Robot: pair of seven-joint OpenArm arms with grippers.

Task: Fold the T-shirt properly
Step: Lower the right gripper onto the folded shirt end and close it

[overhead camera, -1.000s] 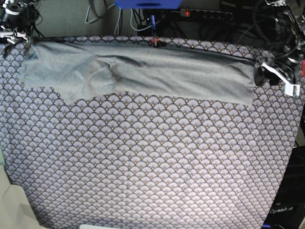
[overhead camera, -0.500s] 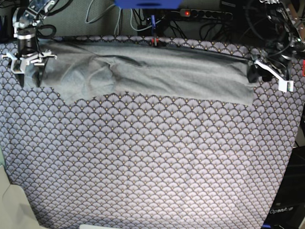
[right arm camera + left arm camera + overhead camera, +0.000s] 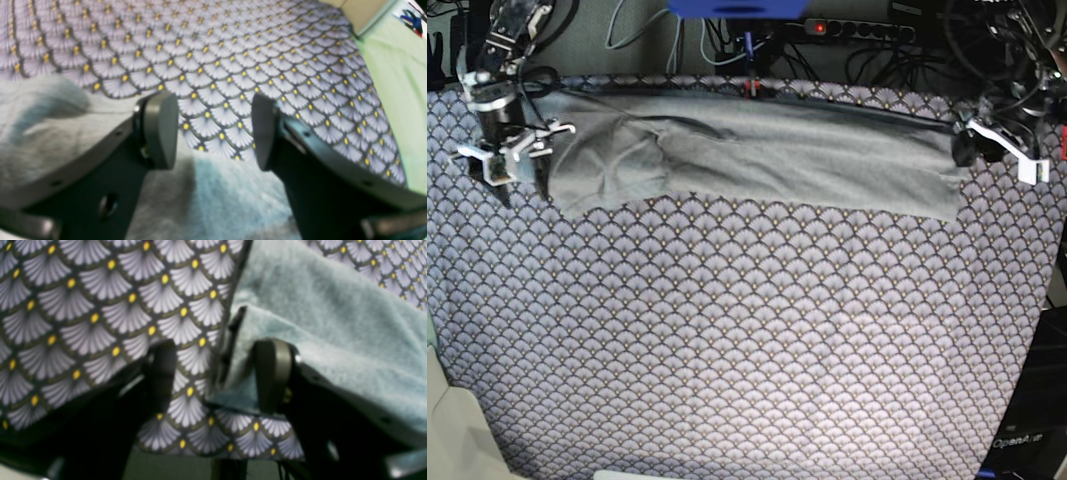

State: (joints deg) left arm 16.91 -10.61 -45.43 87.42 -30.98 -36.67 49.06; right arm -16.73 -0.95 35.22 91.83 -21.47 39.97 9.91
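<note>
T-shirt [image 3: 767,160] lies as long folded band along far edge of fan-scale patterned cloth [image 3: 747,340], one sleeve bunched toward base view's left. Left gripper [image 3: 215,373] low at shirt's end on view's right, jaws spread, shirt edge between them, not clamped. Right gripper [image 3: 213,130] over opposite end, jaws apart, holding nothing; grey fabric beneath.

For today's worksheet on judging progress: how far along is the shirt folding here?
Done: the T-shirt lies in a long narrow band along the far edge of the patterned cloth. In hand: the left gripper and right gripper sit open at either end, holding nothing. Left: folding the long band into a compact shape.
</note>
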